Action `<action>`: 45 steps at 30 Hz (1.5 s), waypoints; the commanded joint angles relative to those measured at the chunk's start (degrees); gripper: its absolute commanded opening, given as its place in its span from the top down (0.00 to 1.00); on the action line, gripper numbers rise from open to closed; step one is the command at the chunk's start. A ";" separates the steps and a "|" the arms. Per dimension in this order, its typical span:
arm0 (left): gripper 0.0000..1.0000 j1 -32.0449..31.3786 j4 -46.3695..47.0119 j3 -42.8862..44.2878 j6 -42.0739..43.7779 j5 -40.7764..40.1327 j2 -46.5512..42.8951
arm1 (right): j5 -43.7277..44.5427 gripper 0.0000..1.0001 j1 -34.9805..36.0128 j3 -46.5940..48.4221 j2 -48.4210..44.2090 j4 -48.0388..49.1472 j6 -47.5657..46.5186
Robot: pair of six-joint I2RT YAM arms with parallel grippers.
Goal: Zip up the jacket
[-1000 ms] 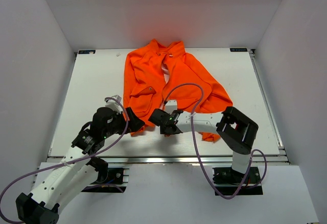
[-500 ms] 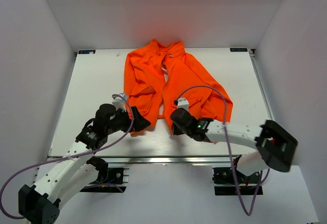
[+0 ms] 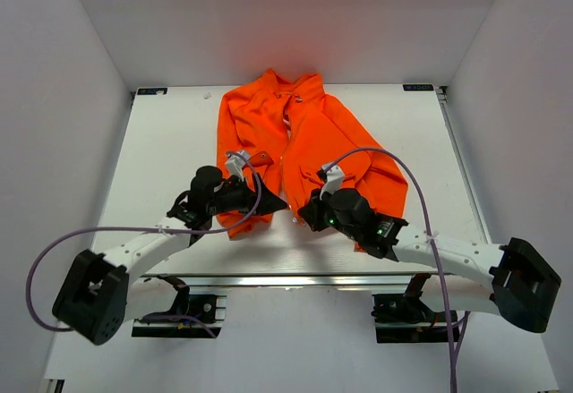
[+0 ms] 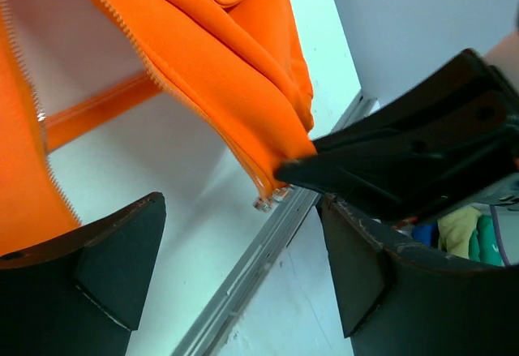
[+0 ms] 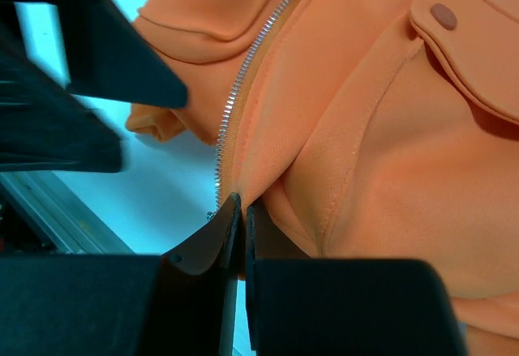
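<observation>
The orange jacket (image 3: 295,138) lies open on the table, collar at the far side, zipper edges apart. My right gripper (image 3: 309,214) is shut on the jacket's lower front corner, right at the zipper edge (image 5: 235,105); in the right wrist view its jaws (image 5: 242,208) pinch the orange fabric (image 5: 365,129). My left gripper (image 3: 274,203) is open and empty just left of it. In the left wrist view the left gripper (image 4: 243,275) hangs over the table below the pinched corner (image 4: 272,173), its fingers (image 4: 113,263) wide apart. The zipper slider is not clearly visible.
The white table (image 3: 170,142) has a metal rail (image 3: 295,278) along its near edge, close under both grippers. White walls stand on three sides. Purple cables (image 3: 376,156) loop above both arms. A flap pocket with a snap (image 5: 443,15) lies beside the right gripper.
The left gripper moved right to the jacket's lower front opening. The right arm stretched out, its elbow swinging right, and its gripper now pinches the bottom zipper corner.
</observation>
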 commanded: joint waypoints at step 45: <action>1.00 -6.12 37.67 5.74 -15.67 12.53 12.95 | -13.37 0.44 -4.85 -13.39 -13.37 24.30 -2.35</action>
